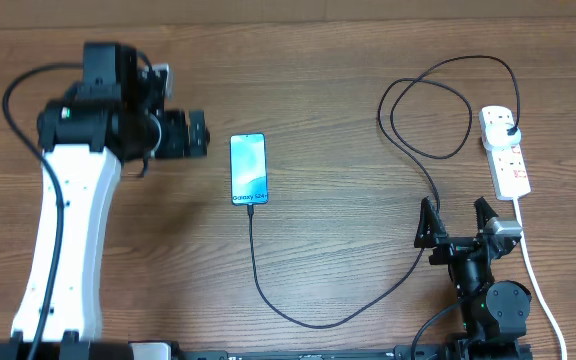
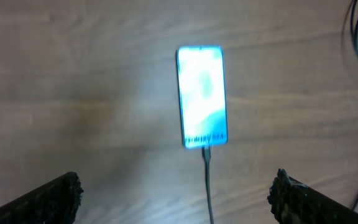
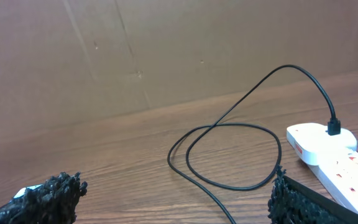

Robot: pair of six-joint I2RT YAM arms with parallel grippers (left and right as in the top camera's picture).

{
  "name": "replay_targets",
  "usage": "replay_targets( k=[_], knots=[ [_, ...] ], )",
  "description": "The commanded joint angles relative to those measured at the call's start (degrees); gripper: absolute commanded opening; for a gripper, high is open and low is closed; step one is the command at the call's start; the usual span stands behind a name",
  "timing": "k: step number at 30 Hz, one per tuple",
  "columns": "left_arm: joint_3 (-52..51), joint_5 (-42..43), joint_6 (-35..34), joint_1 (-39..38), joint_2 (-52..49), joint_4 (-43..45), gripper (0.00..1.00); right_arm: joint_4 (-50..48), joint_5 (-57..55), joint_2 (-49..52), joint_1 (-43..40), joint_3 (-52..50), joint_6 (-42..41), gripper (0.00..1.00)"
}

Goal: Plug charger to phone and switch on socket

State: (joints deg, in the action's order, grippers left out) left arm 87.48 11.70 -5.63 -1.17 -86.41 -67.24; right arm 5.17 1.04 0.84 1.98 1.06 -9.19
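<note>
Backing wood-grain table: brown cardboard wall; left tool, right tool both spread, empty.

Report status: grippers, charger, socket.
Left gripper open, beside phone. Right gripper open, near socket. Charger tip in phone, plug in socket; switch unreadable. Its slack close by right gripper.

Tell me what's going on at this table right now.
Nothing is being held. The charger has its connector in the bottom edge of the phone, whose screen is lit, and its plug is in the socket. The left gripper hangs open beside the phone. The right gripper is open just short of the socket's near end. Whether the switch is on cannot be told.
</note>
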Motion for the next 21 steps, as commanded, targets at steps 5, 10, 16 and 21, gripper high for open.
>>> replay_targets(
  k=[5,10,16,21],
  knots=[
    [-14.6,-0.4,0.5,-0.3,12.3,0.2,1.00,-0.3,-0.6,-0.7,0.2,-0.6,0.0,1.00],
    [-22.5,-6.6,1.4,-0.3,19.7,1.8,1.00,-0.3,-0.6,-0.7,0.2,-0.6,0.0,1.00],
    [-33.1,-8.7,1.4,-0.3,29.9,14.2,1.00,-0.3,-0.5,-0.7,0.2,-0.6,0.0,1.00],
    [-41.9,-8.9,1.4,-0.3,38.2,22.1,1.00,-0.3,-0.6,-0.7,0.2,-0.6,0.0,1.00]
  ],
)
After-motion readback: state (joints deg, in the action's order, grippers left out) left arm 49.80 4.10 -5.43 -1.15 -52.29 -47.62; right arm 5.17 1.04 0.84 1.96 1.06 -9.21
